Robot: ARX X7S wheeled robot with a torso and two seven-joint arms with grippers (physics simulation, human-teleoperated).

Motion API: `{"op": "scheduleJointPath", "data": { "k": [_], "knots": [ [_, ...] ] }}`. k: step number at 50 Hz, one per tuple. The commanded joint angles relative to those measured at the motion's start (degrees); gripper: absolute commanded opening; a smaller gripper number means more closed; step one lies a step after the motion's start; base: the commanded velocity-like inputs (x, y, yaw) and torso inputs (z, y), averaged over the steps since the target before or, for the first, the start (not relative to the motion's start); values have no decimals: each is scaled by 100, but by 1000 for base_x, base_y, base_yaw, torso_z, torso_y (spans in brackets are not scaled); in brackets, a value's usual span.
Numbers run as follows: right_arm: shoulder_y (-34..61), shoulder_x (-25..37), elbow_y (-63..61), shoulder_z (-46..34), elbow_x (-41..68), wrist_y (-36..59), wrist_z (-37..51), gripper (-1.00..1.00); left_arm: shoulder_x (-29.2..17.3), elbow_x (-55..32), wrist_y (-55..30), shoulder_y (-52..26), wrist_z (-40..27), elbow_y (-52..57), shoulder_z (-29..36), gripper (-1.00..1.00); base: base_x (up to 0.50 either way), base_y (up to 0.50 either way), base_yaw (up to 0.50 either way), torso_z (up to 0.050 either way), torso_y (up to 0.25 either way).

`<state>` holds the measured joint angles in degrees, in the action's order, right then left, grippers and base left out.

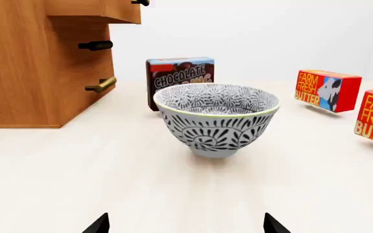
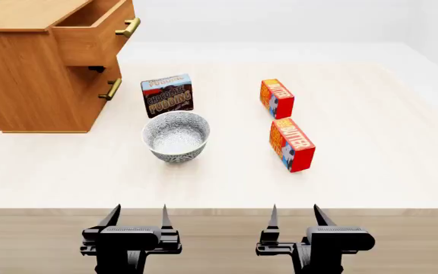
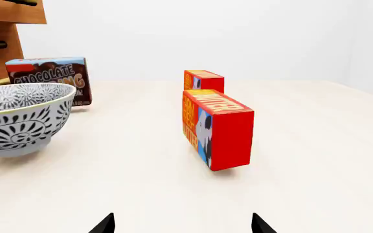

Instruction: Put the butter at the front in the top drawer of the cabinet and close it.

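Observation:
Two red-and-orange butter cartons stand right of centre. The butter at the front is the nearer one, straight ahead of my right gripper and filling the middle of the right wrist view. The other carton stands behind it. At the far left, the cabinet has its top drawer pulled out. Both grippers hang at the table's near edge, open and empty, the left gripper facing the bowl. Only the black fingertips show in the wrist views, set wide apart.
A patterned grey bowl sits straight ahead of the left gripper, and fills the left wrist view. A chocolate pudding box stands behind it. The lower drawer's brass handle juts out under the open drawer.

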<state>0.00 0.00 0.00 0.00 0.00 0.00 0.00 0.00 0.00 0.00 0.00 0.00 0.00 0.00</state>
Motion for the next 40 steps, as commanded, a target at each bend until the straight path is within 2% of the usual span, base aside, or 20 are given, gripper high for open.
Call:
{"op": "scheduleJointPath", "data": {
  "k": [1,10,23,40],
  "knots": [
    [20,94,47,-115,98,-23,91,100,-86,-69,-8,-23,-127,-5,114,100,0,0,0,0,0],
    [89,265,-165,-385,217,189,171,100,-226,-15,-118,-166,-486,211,485,100,0,0,0,0,0],
    [399,386,-1250,-612,302,1206,336,100,-419,-226,-661,-330,-621,900,521,100,0,0,0,0,0],
    [1256,549,-1740,-690,444,2118,456,100,-686,-283,-1237,-562,-726,1793,599,100,0,0,0,0,0]
  ]
}}
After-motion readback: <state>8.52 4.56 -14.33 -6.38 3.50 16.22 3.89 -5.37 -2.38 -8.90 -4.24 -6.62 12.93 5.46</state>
